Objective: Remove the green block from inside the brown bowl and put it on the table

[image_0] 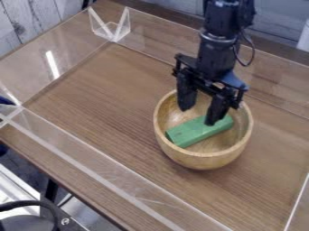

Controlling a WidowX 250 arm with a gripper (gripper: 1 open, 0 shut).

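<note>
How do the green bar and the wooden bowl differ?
The green block is a slim straight bar, while the brown bowl is round and hollow. The block is plain bright green; the bowl is light tan wood. The block lies inside, whereas the bowl sits on the table, much wider than the block.
</note>
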